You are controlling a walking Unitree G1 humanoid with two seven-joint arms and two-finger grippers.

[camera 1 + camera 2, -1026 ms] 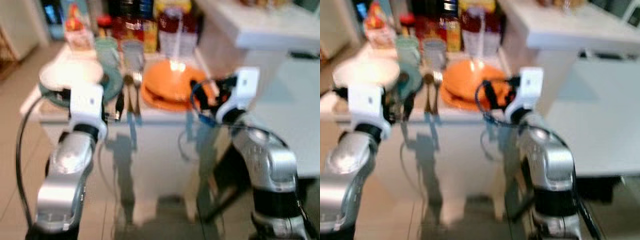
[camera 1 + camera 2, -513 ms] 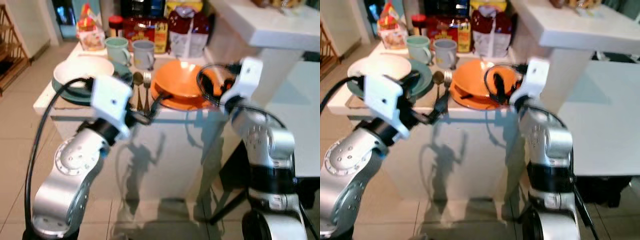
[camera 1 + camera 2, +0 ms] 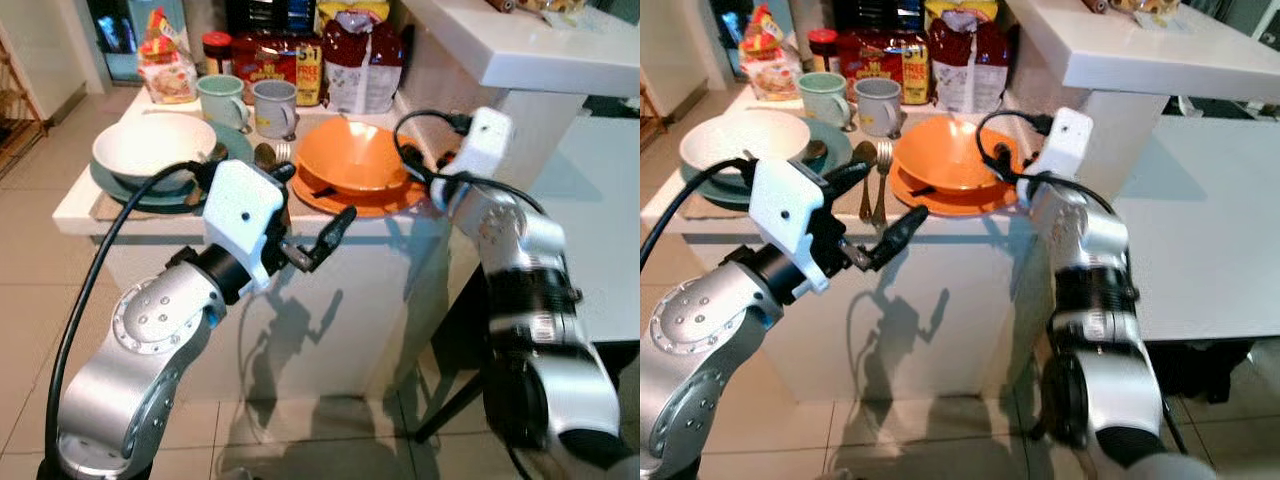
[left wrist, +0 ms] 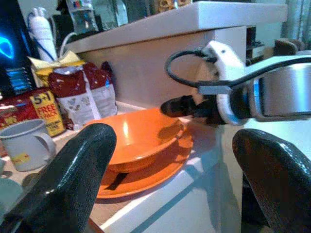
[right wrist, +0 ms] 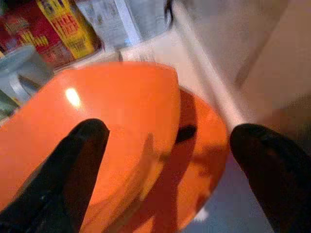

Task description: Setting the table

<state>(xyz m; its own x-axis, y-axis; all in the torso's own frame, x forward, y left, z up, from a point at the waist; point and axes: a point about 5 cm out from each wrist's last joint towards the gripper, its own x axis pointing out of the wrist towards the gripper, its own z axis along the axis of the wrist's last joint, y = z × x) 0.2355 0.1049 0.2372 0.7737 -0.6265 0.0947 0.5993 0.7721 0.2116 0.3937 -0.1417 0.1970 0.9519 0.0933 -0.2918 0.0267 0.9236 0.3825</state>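
Note:
An orange bowl [image 3: 350, 158] sits in an orange plate [image 3: 372, 203] on the white counter [image 3: 90, 208]. To its left lie a spoon [image 3: 263, 154] and a fork [image 3: 283, 152], then a white bowl [image 3: 152, 148] on a green plate [image 3: 130, 196]. My left gripper [image 3: 308, 200] hangs open at the counter's front edge, below the cutlery, pointing toward the orange dishes. My right gripper [image 3: 413, 163] is open at the orange plate's right rim; in its wrist view the fingers [image 5: 82, 160] straddle the orange bowl [image 5: 107, 126] without touching it.
A green mug [image 3: 222, 100] and a grey mug [image 3: 272, 106] stand behind the dishes, with food packets [image 3: 360, 65] and a jar [image 3: 213, 47] at the back. A higher white ledge [image 3: 520, 55] rises on the right, above a lower white table [image 3: 605, 210]. Tiled floor lies below.
The picture has sharpened and shifted. My left gripper swung right and up, turning its open fingers toward the orange dishes. My right gripper stays by the orange plate's right rim.

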